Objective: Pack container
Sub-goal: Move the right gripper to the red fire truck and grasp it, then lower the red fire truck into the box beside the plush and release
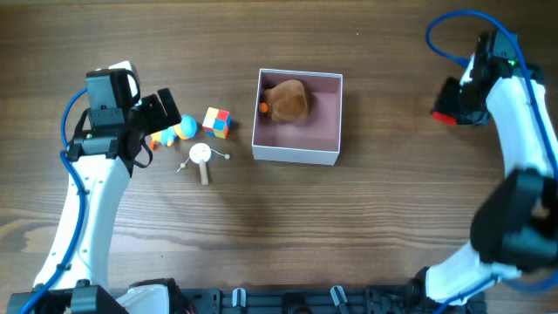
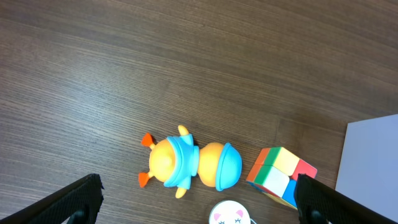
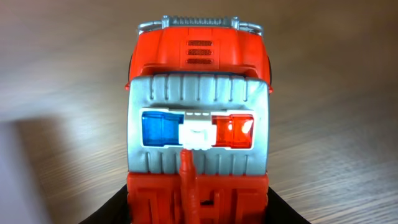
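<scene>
Container: I am seeing the square, shallow, white-walled container with the dusty-pink inside sitting mid-bench, nearer the far edge, lidless.
Contents: a brown plush lump is lying in its far-left corner, with a small orange bit against the left wall beside it.
Left claw: the left claw is hovering over the left part of the bench with its fingers spread wide, touching nothing.
Duck: an orange-and-blue plastic duck toy is lying on the wood between those fingers.
Cube: a multicoloured plastic puzzle cube is sitting just beside the duck's blue end, between it and the container.
Disc: a white round disc on a wooden stick is lying just nearside of the cube.
Right claw: the right claw is gripping a red plastic toy fire truck by its sides near the far right corner, well apart from the container.
</scene>
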`<action>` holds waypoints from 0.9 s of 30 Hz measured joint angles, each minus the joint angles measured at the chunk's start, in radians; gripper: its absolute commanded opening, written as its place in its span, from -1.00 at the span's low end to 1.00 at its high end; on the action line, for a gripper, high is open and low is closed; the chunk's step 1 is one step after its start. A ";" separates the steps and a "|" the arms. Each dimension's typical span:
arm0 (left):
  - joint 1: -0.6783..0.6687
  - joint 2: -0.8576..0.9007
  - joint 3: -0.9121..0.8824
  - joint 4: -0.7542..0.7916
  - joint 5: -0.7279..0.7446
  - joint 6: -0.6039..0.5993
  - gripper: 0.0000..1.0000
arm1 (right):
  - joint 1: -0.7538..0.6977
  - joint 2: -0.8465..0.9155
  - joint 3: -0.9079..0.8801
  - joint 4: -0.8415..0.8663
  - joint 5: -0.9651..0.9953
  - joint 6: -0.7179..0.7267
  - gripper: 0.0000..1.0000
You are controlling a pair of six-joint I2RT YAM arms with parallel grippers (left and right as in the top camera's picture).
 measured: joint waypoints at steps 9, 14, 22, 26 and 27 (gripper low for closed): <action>0.000 0.000 0.000 0.000 0.000 0.000 0.99 | 0.420 -0.304 0.008 0.023 -0.057 0.101 -0.62; 0.000 0.000 0.000 0.000 0.000 0.000 0.99 | 0.591 -0.246 0.008 0.060 0.020 0.219 -0.60; 0.000 0.000 0.000 0.000 0.000 0.000 1.00 | 0.642 0.004 0.008 0.150 0.077 0.291 -0.60; 0.000 0.000 0.000 0.000 0.000 0.000 1.00 | 0.641 0.096 0.008 0.164 0.101 0.313 -0.59; 0.000 0.000 0.000 0.000 0.000 0.000 0.99 | 0.641 0.107 0.008 0.167 0.105 0.316 -0.54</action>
